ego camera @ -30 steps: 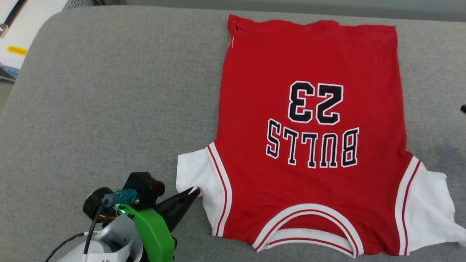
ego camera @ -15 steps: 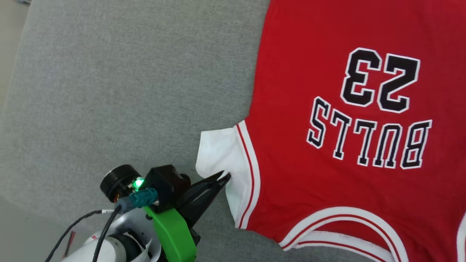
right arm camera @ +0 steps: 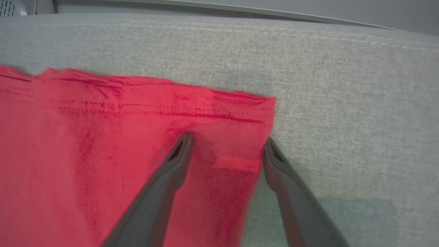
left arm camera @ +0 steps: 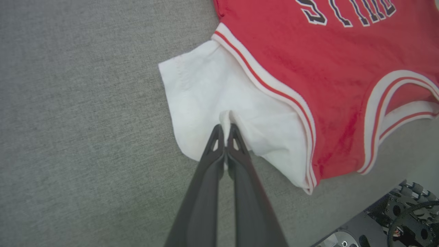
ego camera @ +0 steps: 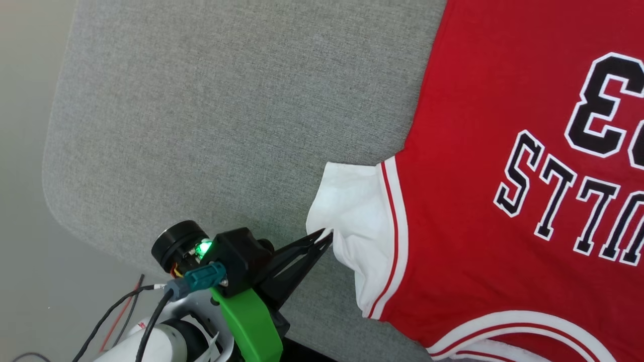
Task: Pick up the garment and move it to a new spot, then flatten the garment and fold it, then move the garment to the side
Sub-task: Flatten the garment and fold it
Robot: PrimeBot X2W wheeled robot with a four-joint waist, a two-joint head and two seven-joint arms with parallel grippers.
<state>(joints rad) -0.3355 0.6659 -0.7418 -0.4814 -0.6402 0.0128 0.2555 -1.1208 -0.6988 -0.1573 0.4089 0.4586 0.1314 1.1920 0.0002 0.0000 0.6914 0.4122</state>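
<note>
The garment [ego camera: 468, 166], a red jersey with black white-outlined letters and number, lies flat on the grey padded table [ego camera: 211, 110], print side up. Its white short sleeve [ego camera: 359, 211] points toward my left gripper [ego camera: 327, 235], which is shut on a pinch of that sleeve's edge. In the left wrist view the left gripper [left arm camera: 225, 129] has a small fold of the white sleeve [left arm camera: 205, 89] of the garment [left arm camera: 308, 61] caught between its tips. My right gripper [right arm camera: 228, 144] stands open over the hem corner of the garment [right arm camera: 103, 137], one finger on the cloth, the other at its side edge.
The table's rounded corner and pale floor [ego camera: 25, 201] lie to the left. Cables [ego camera: 121, 311] trail from my left arm near the table's front edge. In the left wrist view, part of the robot's base [left arm camera: 394, 219] sits at the lower right.
The head camera has swung left and down, so the whole picture slid right. My left gripper stays shut on the white sleeve edge; the sleeve looks pulled slightly outward.
</note>
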